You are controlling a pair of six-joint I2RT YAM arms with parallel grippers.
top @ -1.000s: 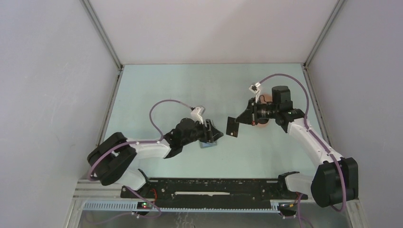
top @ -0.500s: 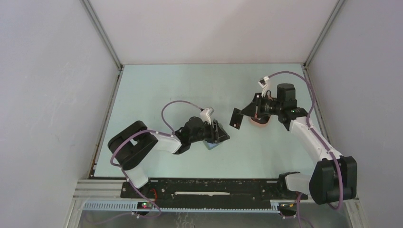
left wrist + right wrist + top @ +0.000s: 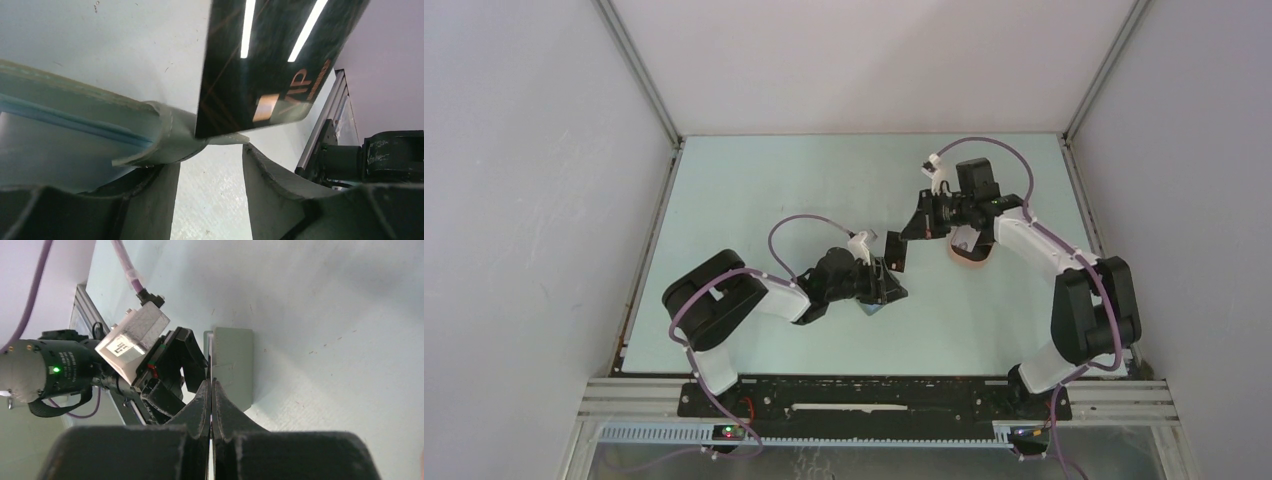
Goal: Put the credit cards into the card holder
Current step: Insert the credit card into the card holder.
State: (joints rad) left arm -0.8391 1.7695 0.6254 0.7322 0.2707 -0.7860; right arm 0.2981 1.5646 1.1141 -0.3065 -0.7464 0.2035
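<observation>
At mid-table, the right gripper point(image 3: 211, 382) pinches a thin, stiff, slick black credit card point(image 3: 260, 65) by one edge; the left gripper point(image 3: 207, 160), jaws part-open, meets the floppy card holder point(image 3: 232, 365).

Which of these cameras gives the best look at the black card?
The left wrist view: the black card looms large, gold VIP lettering readable, its corner at the card holder. From above it is a small dark rectangle; the right wrist view sees it edge-on in the shut right gripper.
</observation>
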